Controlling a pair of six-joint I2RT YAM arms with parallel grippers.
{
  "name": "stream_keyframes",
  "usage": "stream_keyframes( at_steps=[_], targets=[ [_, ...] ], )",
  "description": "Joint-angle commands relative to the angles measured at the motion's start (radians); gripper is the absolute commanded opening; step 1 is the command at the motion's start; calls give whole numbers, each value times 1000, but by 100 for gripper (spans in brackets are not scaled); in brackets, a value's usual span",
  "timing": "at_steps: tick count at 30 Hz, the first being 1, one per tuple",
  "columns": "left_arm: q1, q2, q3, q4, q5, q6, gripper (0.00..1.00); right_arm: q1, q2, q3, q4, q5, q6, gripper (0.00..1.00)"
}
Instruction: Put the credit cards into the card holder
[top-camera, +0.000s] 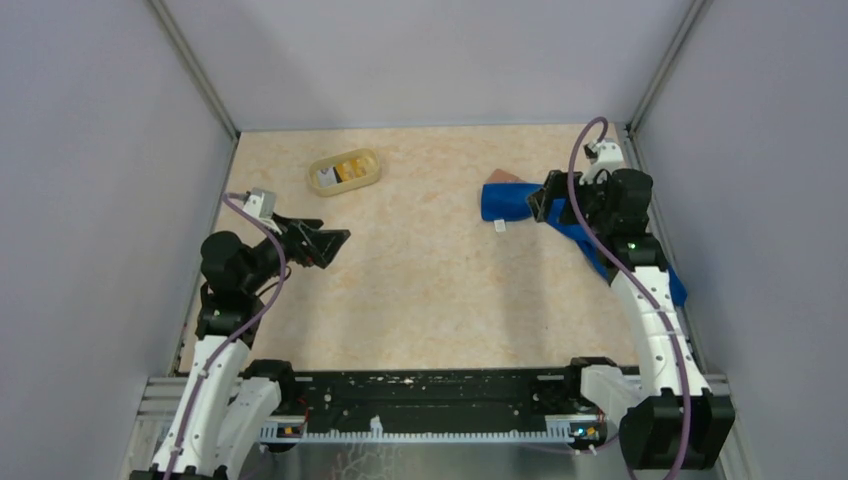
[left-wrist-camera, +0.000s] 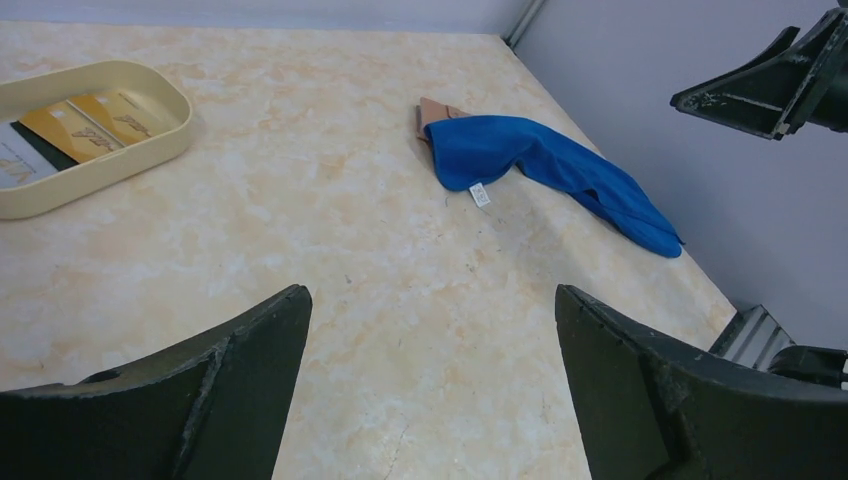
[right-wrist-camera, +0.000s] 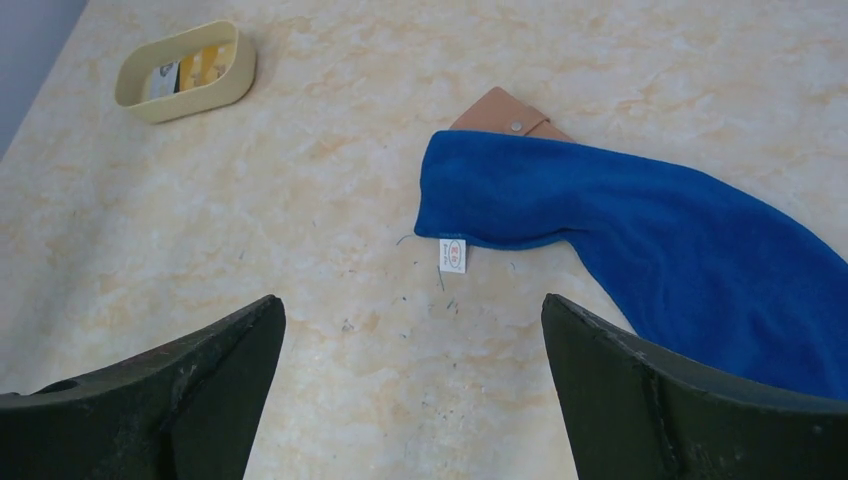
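The credit cards (top-camera: 350, 168) lie in a pale yellow oval tray (top-camera: 343, 186) at the back left; yellow-orange, white and dark ones show (left-wrist-camera: 88, 122) (right-wrist-camera: 203, 66). The card holder (top-camera: 503, 176) is tan, and only one corner with a snap (right-wrist-camera: 500, 112) (left-wrist-camera: 435, 110) pokes out from under a blue cloth (top-camera: 510, 203). My left gripper (top-camera: 337, 249) (left-wrist-camera: 430, 300) hovers open over bare table, in front of the tray. My right gripper (top-camera: 540, 207) (right-wrist-camera: 412, 305) hangs open above the cloth's near edge, empty.
The blue cloth (right-wrist-camera: 660, 225) (left-wrist-camera: 560, 170) trails toward the right wall, its white label (right-wrist-camera: 452, 255) on the table. The tray (left-wrist-camera: 150, 150) (right-wrist-camera: 190, 100) sits near the back wall. Grey walls close in the left, back and right sides.
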Motion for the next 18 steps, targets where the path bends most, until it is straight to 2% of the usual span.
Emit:
stream_keyframes(
  at_steps=[1, 7, 12, 14, 16, 18],
  targets=[
    [12, -44, -17, -43, 64, 37, 97, -32, -63, -5, 42, 10, 79, 99],
    [18, -58, -25, -70, 108, 53, 98, -51, -99, -37, 85, -14, 95, 99],
    [20, -50, -27, -90, 128, 63, 99, -59, -131, -94, 151, -94, 52, 99],
    [21, -45, -27, -102, 113, 67, 99, -57, -129, -111, 153, -206, -46, 99],
    [22, -22, -21, -138, 91, 78, 99, -26, -108, -97, 75, -299, -241, 99],
    [4, 21, 1, -190, 59, 98, 99, 67, -65, -56, -21, -220, -393, 99]
  ],
)
